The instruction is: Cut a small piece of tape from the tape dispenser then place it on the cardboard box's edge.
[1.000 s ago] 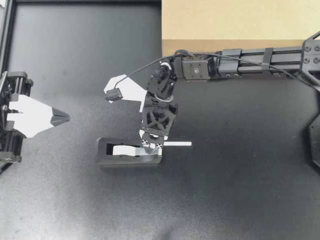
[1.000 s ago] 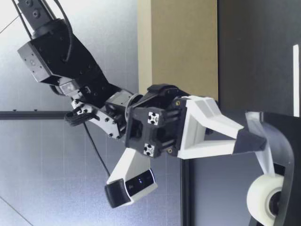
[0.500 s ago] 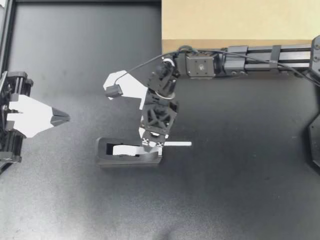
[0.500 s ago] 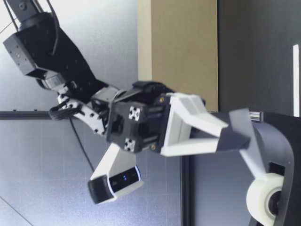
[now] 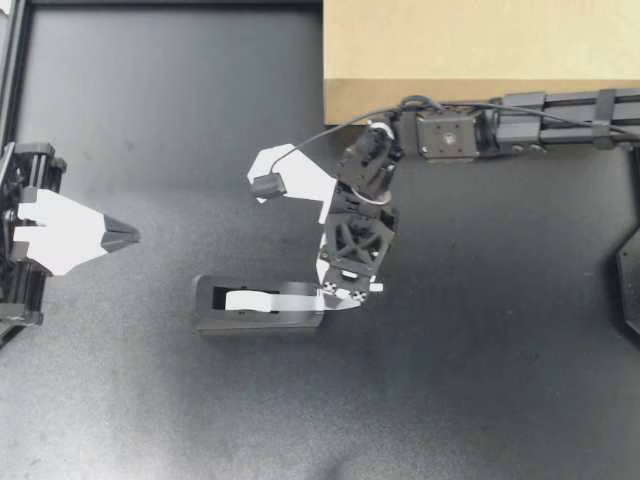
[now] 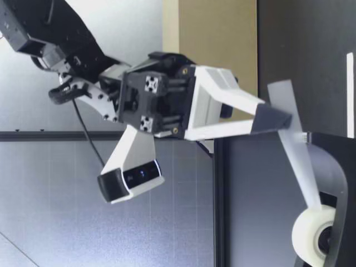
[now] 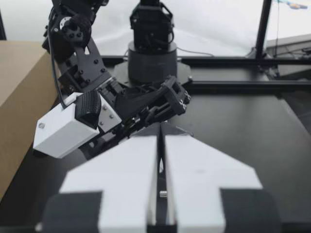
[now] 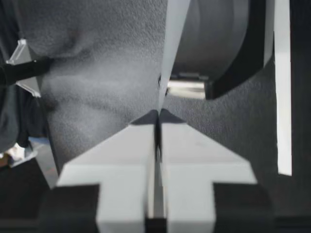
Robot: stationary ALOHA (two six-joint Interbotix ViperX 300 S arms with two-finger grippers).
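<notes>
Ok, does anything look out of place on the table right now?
Yes: a loose white strip, likely tape, lies flat on the table beside the tape dispenser, separate from the taut tape pinched in my right end effector.

We see the black tape dispenser (image 5: 258,318) sitting mid-tabletop, lengthwise left to right, with its white tape roll (image 5: 240,300) toward the left end. A tape strip (image 6: 297,161) rises taut from the roll, slanting rightward. The brown cardboard box (image 5: 480,45) stands far right, well apart.
</notes>
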